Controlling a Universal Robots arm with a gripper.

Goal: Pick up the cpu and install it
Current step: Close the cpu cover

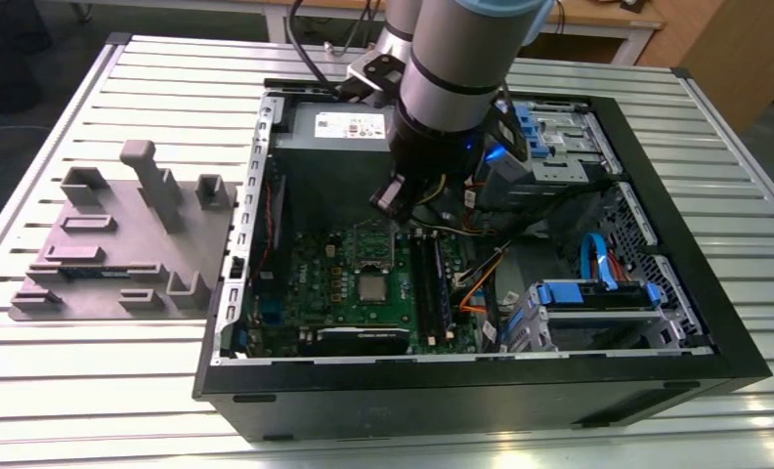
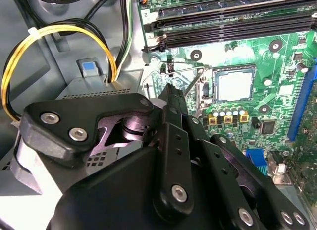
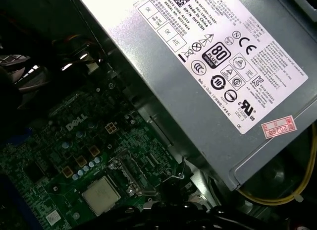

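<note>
**CPU in the socket, gripper raised above the board**

I see the cpu [image 1: 372, 285] lying flat in its socket on the green motherboard [image 1: 312, 283], silvery top up, near the middle of the board inside the open computer case [image 1: 492, 386] on the table [image 1: 165, 59]. In the second wrist view the cpu [image 2: 235, 85] sits square within the socket frame; in the first wrist view it [image 3: 102, 196] lies just as level. It is square, so I can name no long axis; its edges run parallel to the black memory slots [image 2: 233, 27] and the board's edges.

My gripper [image 2: 171, 93] hangs over the board between the grey power supply [image 3: 218, 81] and the socket, apart from the cpu. Its fingers look pressed together to a narrow tip, pinching nothing.

I judge the placing step done: the chip is seated and released. The thin socket lever [image 2: 190, 86] seems to stand raised beside the socket, so I'd say locking remains, though I can't be sure.
</note>
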